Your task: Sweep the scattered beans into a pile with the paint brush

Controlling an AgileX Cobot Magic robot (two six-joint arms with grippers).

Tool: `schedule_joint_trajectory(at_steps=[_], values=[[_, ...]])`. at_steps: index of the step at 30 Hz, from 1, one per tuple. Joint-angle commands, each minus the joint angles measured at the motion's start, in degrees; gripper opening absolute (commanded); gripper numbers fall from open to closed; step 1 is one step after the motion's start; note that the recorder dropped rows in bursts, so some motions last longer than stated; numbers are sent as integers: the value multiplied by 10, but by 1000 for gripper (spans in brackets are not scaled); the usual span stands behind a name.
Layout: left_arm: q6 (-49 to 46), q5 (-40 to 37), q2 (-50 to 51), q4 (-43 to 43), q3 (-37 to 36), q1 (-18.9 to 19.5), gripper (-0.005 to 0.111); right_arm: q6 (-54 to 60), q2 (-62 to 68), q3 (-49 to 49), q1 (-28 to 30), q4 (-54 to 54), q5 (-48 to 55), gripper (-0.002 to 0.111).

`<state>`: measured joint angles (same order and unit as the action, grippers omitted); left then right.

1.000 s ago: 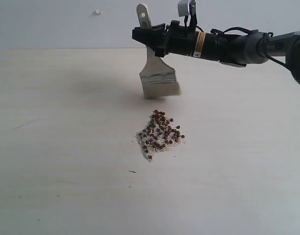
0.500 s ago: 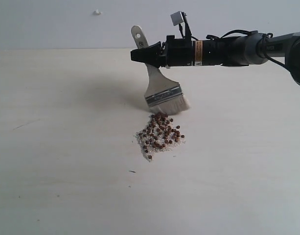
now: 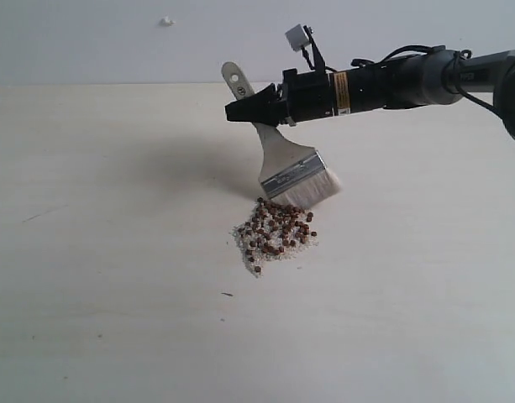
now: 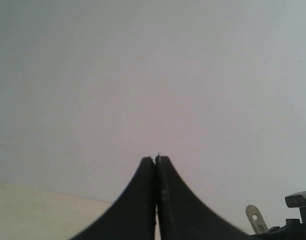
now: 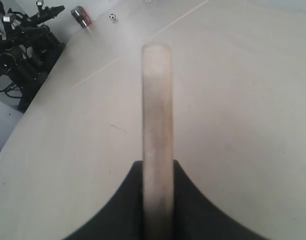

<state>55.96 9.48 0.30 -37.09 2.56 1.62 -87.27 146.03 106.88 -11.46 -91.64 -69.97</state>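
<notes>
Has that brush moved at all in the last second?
Yes. The brush has swung down and tilted. Its bristles, earlier well clear of the pile, now meet the pile's far edge. The pile itself has mostly stayed put.

Exterior: we face the surface (image 3: 114, 252) from slightly above, mid range, wall (image 3: 89, 42) behind.
Left wrist: we look past the left gripper (image 4: 155, 159) toward the wall.
Right wrist: we look close along the paint brush (image 5: 156, 125) handle.
Shared: that handle's end, in all three views.
</notes>
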Motion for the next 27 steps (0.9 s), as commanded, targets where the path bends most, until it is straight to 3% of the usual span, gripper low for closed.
schedule_joint_trajectory(at_steps=[1, 27], values=[[-2, -2, -3, -2, -3, 0, 0, 45, -18, 3, -12, -17, 0, 0], [-2, -2, -3, -2, -3, 0, 0, 176, -45, 3, -10, 62, 0, 0]])
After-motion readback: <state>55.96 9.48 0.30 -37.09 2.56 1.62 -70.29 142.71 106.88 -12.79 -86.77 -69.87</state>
